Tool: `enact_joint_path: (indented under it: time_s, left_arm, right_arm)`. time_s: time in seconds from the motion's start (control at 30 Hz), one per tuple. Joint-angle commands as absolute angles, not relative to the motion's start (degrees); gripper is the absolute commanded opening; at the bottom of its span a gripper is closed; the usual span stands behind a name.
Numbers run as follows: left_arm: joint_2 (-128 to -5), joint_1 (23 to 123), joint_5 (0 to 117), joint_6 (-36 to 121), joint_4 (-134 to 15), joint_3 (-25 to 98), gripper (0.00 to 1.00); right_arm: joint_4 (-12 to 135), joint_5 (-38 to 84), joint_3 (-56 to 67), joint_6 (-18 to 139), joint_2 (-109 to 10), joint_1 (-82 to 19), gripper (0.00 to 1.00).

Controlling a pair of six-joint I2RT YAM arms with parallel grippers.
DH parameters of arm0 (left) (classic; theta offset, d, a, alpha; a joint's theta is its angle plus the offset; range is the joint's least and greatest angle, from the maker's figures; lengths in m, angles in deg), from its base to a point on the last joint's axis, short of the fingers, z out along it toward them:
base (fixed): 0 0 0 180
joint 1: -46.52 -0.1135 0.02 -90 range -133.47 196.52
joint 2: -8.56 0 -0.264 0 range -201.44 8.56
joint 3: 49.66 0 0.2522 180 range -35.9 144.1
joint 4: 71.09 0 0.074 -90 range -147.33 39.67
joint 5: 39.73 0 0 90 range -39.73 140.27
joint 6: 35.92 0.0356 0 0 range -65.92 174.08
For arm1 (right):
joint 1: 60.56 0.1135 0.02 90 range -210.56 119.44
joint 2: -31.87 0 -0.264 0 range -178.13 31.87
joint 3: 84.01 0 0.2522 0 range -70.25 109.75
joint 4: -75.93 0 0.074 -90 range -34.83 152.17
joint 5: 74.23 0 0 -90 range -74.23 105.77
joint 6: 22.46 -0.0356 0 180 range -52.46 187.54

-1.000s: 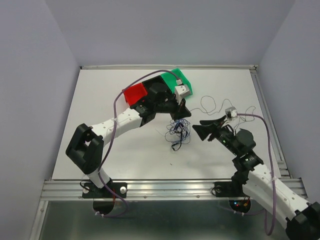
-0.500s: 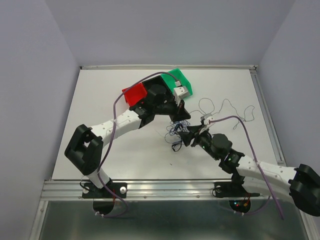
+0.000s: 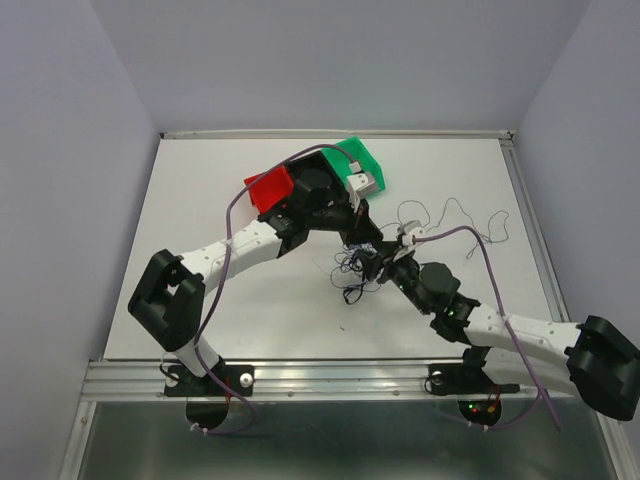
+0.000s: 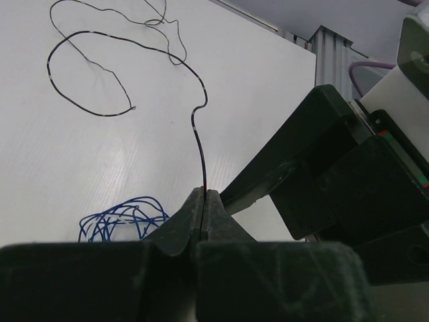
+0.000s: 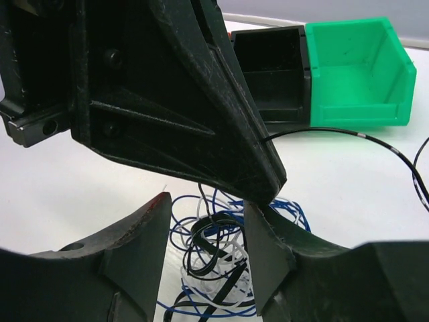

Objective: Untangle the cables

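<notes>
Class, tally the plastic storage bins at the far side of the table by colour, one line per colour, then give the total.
Red bin: 1
Black bin: 1
Green bin: 1
Total: 3

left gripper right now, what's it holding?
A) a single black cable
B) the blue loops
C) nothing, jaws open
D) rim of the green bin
A: in the left wrist view the left gripper is shut on a black cable that rises from between its tips, while the blue loops lie loose beside it.
</notes>
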State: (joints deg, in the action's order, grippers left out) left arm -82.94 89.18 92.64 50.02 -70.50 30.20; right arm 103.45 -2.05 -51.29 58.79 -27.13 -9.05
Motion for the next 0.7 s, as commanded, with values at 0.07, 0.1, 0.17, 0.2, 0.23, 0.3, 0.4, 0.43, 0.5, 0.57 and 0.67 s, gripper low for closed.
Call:
enact_joint_path:
  time_s: [0.07,0.1,0.17,0.2,0.23,0.3,0.4,0.43,0.5,0.57,0.67]
  left_arm:
    - [-78.2,89.7,96.2,47.8,-74.4,29.9,0.00]
    - [-77.8,89.7,97.0,47.1,-74.4,30.0,0.00]
    - [-77.1,89.7,98.0,46.5,-74.4,29.9,0.00]
    - [-76.6,89.7,98.2,46.5,-74.3,30.0,0.00]
    - [-75.3,89.7,97.9,46.7,-74.2,30.1,0.00]
    - [-72.8,89.5,95.4,48.1,-73.4,31.1,0.00]
    - [-69.6,89.5,90.8,50.1,-71.4,33.9,0.00]
    - [-69.0,89.5,89.7,50.6,-70.6,34.8,0.00]
    - [-68.3,89.5,87.3,52.2,-67.8,38.8,0.00]
    - [-68.1,89.5,85.5,53.7,-65.9,41.5,0.00]
    - [-68.5,89.5,81.5,57.1,-61.7,47.3,0.00]
  right_arm:
    - [109.0,-5.1,-47.1,62.0,-29.4,-8.5,0.44]
    - [109.6,-4.6,-47.5,61.9,-30.3,-8.4,0.43]
    - [110.4,-4.0,-47.3,61.4,-31.7,-8.4,0.42]
    - [110.7,-3.7,-47.3,61.1,-32.6,-8.4,0.40]
    - [111.4,-3.2,-47.3,60.4,-34.6,-8.4,0.39]
    - [112.4,-2.7,-47.7,58.5,-37.0,-8.4,0.36]
    - [114.5,-1.7,-48.3,55.2,-41.9,-8.4,0.30]
    - [115.2,-2.2,-48.7,54.2,-42.9,-8.0,0.29]
    - [118.0,-2.8,-50.6,52.4,-44.7,-6.9,0.28]
    - [118.0,-4.9,-51.1,52.1,-45.2,-5.9,0.29]
    - [118.0,-5.0,-51.8,51.5,-44.8,-5.4,0.31]
